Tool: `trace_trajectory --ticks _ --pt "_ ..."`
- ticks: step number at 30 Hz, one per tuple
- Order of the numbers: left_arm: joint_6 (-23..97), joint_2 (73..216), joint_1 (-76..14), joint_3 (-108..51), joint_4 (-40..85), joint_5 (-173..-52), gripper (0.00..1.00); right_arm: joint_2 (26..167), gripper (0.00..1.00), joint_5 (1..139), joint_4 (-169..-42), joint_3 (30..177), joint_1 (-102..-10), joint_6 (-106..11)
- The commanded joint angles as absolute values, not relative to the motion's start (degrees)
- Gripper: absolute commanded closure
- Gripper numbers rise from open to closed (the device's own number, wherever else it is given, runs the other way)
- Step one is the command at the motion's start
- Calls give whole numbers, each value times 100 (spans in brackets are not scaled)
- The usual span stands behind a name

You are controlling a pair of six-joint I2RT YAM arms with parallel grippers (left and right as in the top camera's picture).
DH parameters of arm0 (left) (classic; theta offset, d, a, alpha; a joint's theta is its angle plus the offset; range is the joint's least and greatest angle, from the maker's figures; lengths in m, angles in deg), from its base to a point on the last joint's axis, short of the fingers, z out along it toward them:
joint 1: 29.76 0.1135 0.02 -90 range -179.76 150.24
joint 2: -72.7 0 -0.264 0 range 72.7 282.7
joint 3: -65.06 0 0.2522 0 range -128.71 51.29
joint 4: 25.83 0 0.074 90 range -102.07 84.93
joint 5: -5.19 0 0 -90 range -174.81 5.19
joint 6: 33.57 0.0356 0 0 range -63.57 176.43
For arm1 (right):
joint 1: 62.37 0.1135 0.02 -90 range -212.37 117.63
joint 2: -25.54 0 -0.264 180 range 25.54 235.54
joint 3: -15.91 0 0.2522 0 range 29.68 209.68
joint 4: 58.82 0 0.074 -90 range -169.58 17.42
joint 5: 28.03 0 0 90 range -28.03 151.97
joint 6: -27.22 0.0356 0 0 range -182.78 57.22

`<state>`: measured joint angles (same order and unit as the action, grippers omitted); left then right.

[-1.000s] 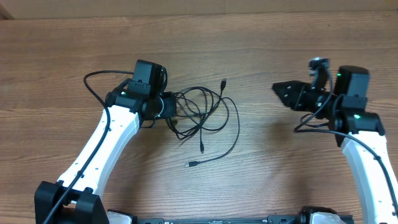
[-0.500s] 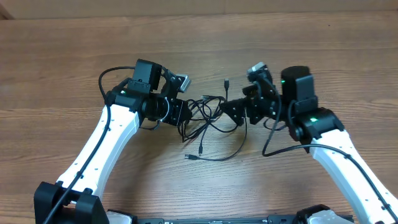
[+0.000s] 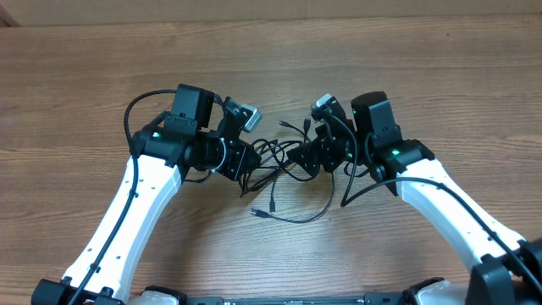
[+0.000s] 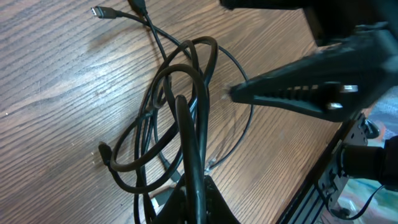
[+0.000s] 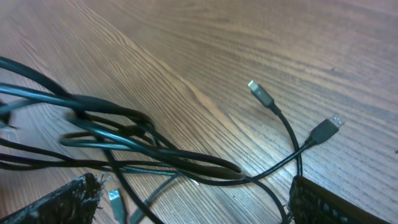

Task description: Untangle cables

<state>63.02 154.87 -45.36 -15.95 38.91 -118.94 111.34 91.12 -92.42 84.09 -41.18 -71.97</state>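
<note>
On the table [image 3: 85, 68], the cables [image 3: 279, 161] sit knotted at frame centre. My left gripper [image 3: 244, 163] pinches a bundle; my right gripper [image 3: 302, 159] hangs spread over it. I'd close on one strand only, then pull slowly, minding the plugs [image 5: 260, 92].

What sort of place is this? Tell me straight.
Probably a robotics lab workbench: a white left arm and right arm at a wood-grain table, with only tangled thin black cables between them.
</note>
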Motion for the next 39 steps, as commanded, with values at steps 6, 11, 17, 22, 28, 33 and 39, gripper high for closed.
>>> trace_trajectory --ticks 6,11,17,22,28,33,39 --pt "6927 15389 -4516 -1757 4046 -12103 96 11427 6 9092 -9058 8446 -4050 -7488" --pt "6930 15389 -4516 -1757 4040 -12394 96 11577 3 8563 -8973 8444 -3812 -7488" --pt "6930 15389 -4516 -1757 4048 -12523 96 11730 0 7512 -8545 8444 -3724 -7492" --pt "6930 15389 -4516 -1757 4057 -12689 96 11883 11 7665 -8022 8444 -3724 -7490" --pt "6934 15389 -4516 -1757 4129 -12965 96 11971 23 7942 -7673 8444 -3724 -7451" --pt "6934 15389 -4516 -1757 4145 -13376 96 11975 0 7942 -6390 8444 -3735 -5977" --pt "7070 15389 -4516 -1757 4462 -13343 96 11975 0 7942 -5028 8444 -3873 -4681"
